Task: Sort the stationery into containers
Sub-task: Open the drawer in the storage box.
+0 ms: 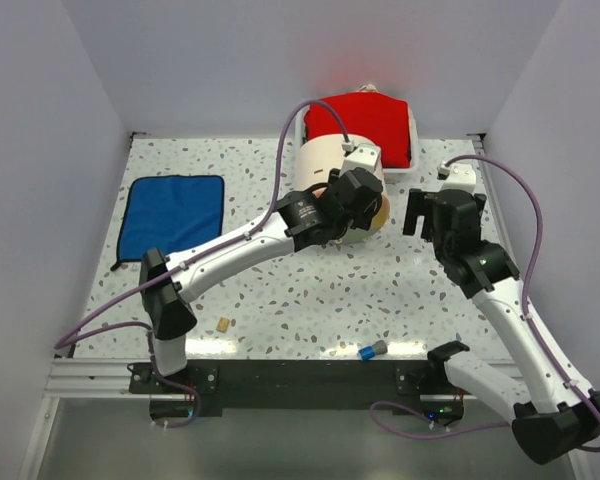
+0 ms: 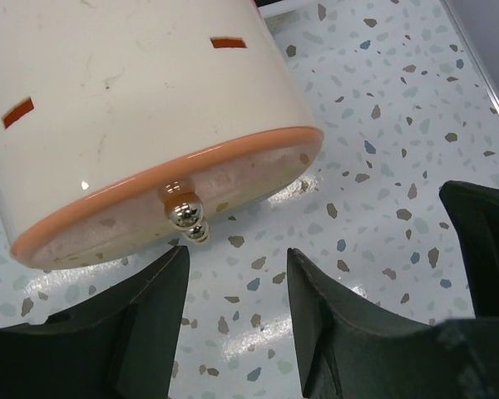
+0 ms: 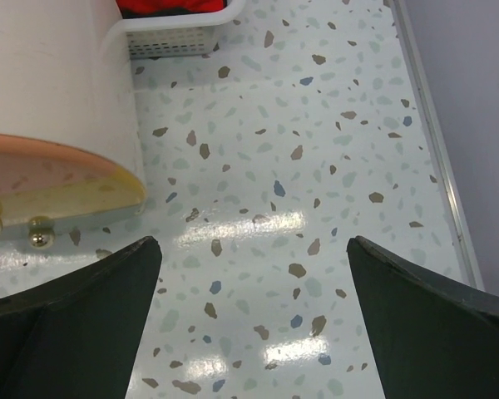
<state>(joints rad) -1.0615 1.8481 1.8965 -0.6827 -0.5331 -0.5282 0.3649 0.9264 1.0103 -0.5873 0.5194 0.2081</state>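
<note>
Gold ball knob (image 2: pixel 182 217) of the yellow-orange drawer (image 2: pixel 91 237) lies at eleven o'clock, just beyond the nearer left gripper (image 2: pixel 237 259), jaws apart, empty; right gripper (image 3: pixel 254 243) also apart.

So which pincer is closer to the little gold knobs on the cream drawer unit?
Left. The left pincer sits just in front of the gold knobs, open; the right pincer hangs beside the drawer unit, farther off.
</note>
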